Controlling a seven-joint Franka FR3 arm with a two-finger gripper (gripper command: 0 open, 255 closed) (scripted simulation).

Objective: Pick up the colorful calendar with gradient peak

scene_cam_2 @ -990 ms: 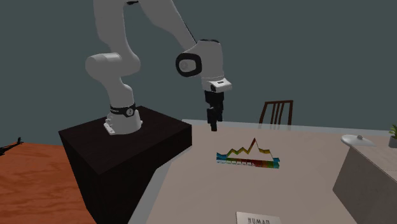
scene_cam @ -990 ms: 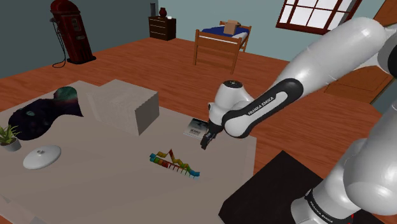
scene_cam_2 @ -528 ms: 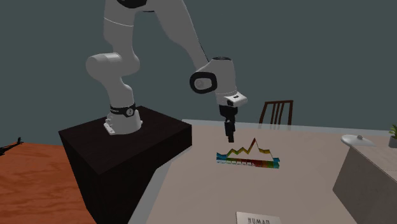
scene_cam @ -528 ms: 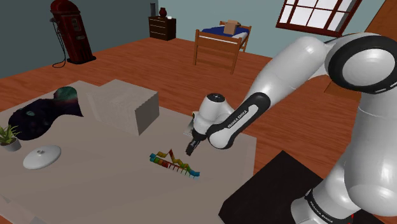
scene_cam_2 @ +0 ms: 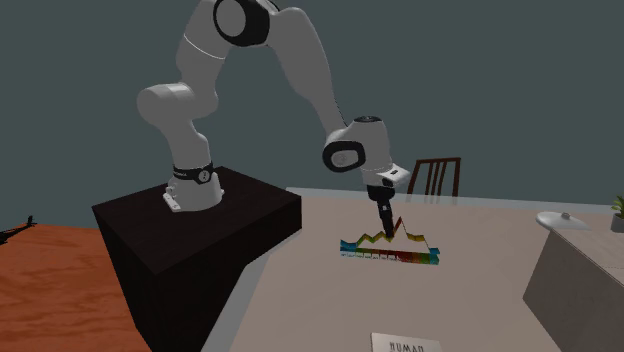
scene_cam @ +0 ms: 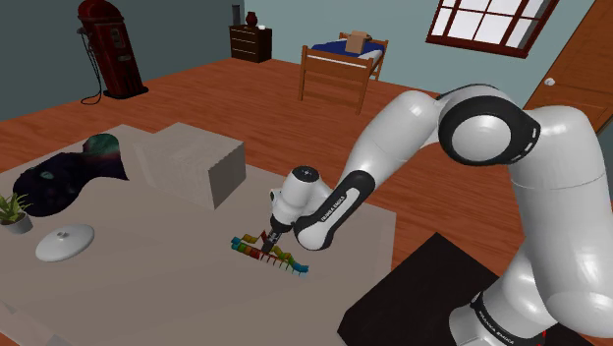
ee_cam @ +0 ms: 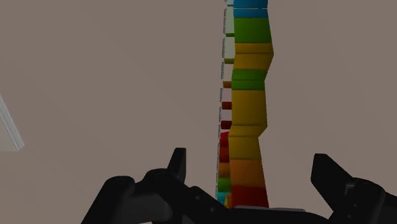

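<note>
Since swinging in from table (scene_cam: 147,285) edge by stand (scene_cam: 413,295), lowered gripper (scene_cam: 267,236) astride calendar (scene_cam: 280,258) peak; spread wide, gripping nothing yet; ready to close.

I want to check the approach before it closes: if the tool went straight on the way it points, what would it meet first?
The tool would probably meet the colorful calendar first, its ridge lined up between the open fingers; the tabletop lies beyond.
</note>
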